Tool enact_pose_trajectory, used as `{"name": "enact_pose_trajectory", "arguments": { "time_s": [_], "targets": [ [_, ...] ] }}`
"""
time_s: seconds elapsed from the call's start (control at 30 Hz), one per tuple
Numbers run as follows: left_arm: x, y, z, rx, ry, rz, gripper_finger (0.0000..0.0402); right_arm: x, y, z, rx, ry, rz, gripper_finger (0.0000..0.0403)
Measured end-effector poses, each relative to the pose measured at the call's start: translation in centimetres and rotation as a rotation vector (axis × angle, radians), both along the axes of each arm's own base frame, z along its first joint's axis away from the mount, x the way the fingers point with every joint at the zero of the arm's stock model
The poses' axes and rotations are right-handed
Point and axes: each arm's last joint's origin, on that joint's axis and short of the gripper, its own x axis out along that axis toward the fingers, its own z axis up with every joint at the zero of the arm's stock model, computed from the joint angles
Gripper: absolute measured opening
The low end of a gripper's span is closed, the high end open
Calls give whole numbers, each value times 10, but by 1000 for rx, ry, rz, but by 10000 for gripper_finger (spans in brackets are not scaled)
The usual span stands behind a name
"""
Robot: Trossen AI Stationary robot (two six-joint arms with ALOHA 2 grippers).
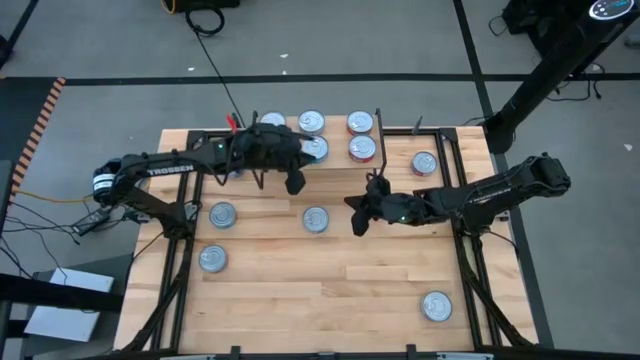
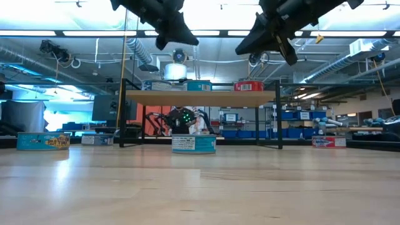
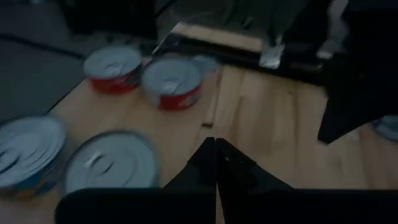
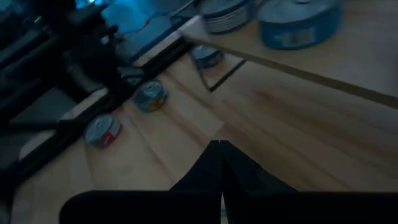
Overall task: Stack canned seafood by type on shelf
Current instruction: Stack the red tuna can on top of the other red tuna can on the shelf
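Closest to your low camera, a teal tin (image 2: 194,144) is sitting on the table just before the shelf (image 2: 200,98), where red tins (image 1: 360,123) and blue ones (image 1: 311,122) are already waiting. Others are lying scattered over the tabletop (image 1: 330,290). Your left gripper (image 1: 295,183) and right gripper (image 1: 359,222) are hovering pinched together and empty; descending like that, you are risking knocking a tin aside.

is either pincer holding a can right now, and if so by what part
Nothing is held. The left pincer and the right pincer are both shut on nothing, up above the table.
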Motion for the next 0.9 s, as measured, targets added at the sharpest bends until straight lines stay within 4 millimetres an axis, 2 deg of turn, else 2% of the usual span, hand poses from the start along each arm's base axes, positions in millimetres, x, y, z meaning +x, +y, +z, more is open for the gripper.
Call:
{"name": "enact_pose_trajectory", "arguments": {
  "time_s": [0.17, 0.3, 0.47, 0.7, 0.9],
  "targets": [
    [4, -16, 2, 24, -10, -29, 2, 2, 1, 3, -86, 7, 70, 6],
    [12, -26, -6, 36, 21, -1, 2, 4, 1, 7, -156, 0, 113, 7],
    [14, -39, -20, -128, 92, 40, 10, 4, 2, 7, -215, 15, 148, 7],
    [19, -42, -22, -161, 65, 47, 15, 4, 5, 10, -224, -1, 227, 7],
    [23, -41, -16, -154, -11, 42, 15, 6, 4, 16, -226, -66, 150, 7]
  ]
}}
